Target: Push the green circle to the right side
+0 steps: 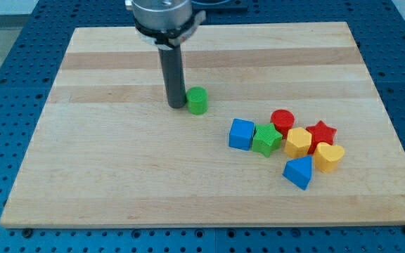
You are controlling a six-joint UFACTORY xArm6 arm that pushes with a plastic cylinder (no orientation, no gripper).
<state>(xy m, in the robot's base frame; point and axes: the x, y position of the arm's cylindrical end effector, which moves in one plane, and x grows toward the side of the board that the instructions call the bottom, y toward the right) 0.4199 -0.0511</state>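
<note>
Right now the arm's tip (176,106) stands on the wooden board (104,176) just at the view's left of the green circle (197,100), touching it or very nearly so; the narrow gap, if any, cannot be made out. The arm carries no pincer at all, only the dark rod, so there is nothing to be released or clenched. The green circle sits a little above the middle of the board, well apart from the cluster of other blocks lower down toward the view's right: a blue cube (242,133), a green star (266,138), a red circle (283,121), a yellow hexagon-like block (298,142), a red star (321,133), a yellow heart (328,156) and a blue triangle-like block (299,172). The step in hand looks like the push itself, with the tip already behind the block on the proper side. To do it well, the tip should bear on the circle's centre line, since a round block will likely roll off a push that lands high or low. A straight course toward the view's right, or one tending slightly to the view's top, should keep it clear of the red circle and the rest of the cluster.
</note>
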